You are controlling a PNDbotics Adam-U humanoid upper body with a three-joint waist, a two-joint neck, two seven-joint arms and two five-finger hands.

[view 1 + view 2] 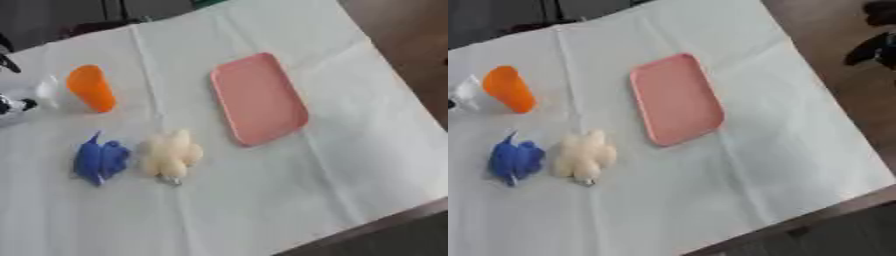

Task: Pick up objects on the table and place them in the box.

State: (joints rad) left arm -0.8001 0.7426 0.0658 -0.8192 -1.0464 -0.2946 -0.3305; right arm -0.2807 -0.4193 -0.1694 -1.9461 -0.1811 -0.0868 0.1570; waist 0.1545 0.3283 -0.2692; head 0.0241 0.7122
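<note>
Pink tray (259, 100) — shallow, rounded corners, nothing in it — lies flat near the middle of the bench (350, 165), which is covered by a white creased cloth and sits askew in both views. To the tray's left, well apart from it, three loose objects: an orange cup (91, 88) standing upright toward the far left, a blue soft toy (100, 160) nearer the front, and a cream-coloured soft toy (171, 155) just beside the blue one, between it and the tray; a small metal-looking bit shows at the cream toy's lower end. Nothing touches the tray. At the left edge, just left of the cup, a pale translucent item (45, 92) and part of the left robot hand (12, 106) — only a sliver shows, fingers cannot be judged open or closed. In the right eye view, a dark shape (873, 45) at the upper right, off the bench, is likely the right robot hand; its state cannot be told.
</note>
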